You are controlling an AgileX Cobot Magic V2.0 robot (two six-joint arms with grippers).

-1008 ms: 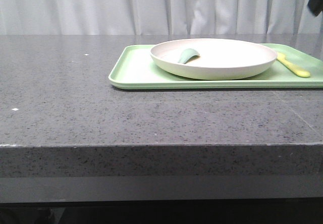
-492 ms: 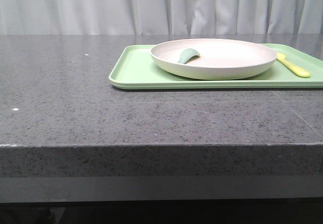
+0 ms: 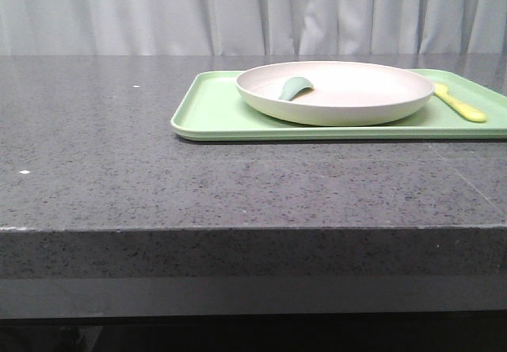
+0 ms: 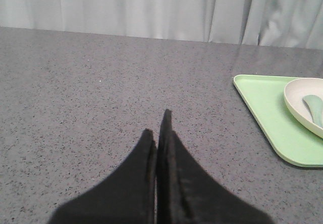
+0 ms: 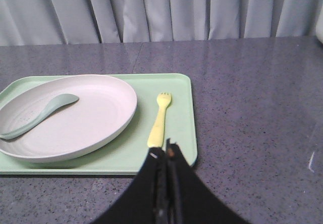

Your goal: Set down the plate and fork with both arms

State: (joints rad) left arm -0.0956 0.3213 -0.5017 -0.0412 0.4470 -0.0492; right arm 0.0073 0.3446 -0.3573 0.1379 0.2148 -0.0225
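- The plate (image 3: 341,92) sits on the light-green tray (image 3: 214,114), which lies on the dark speckled surface (image 3: 119,154); a grey-green spoon (image 3: 295,88) rests inside the plate.
- The fork (image 5: 160,119) lies on the tray just beside the plate, on the robot's right side, tines pointing away from the robot.
- The left pincer (image 4: 160,133) is pressed together and holds nothing; it hangs over bare surface, well apart from the tray.
- The right pincer (image 5: 167,156) is also pressed together and empty, its tips near the fork's handle end at the tray's near edge.
- Judged from this layout, both items appear placed: plate and fork rest on the tray and neither pincer grips anything.
- Little seems left beyond keeping the arms clear, though whether the fork's spot is final I cannot tell.
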